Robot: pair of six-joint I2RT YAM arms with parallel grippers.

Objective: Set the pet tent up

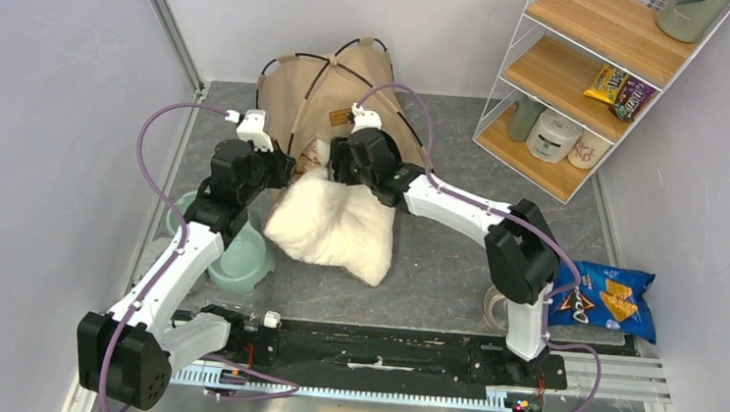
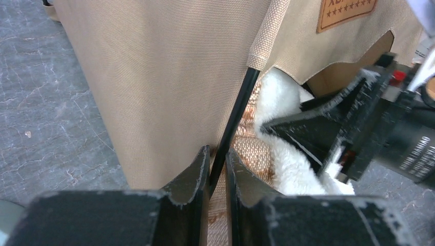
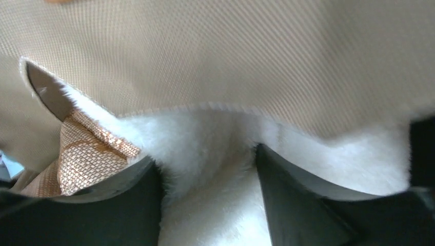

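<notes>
The pet tent [image 1: 319,92] stands at the back of the grey table [image 1: 445,266], its front facing the arms. The left gripper [image 2: 217,154] is clenched on a thin black tent pole [image 2: 239,105]. The right gripper [image 3: 209,161] is open around the fluffy white pillow [image 1: 335,228] where it meets the tent's lower edge.

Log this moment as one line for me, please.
tent standing | left fingers clamp pole | right fingers open around pillow, mostly outside tent
</notes>
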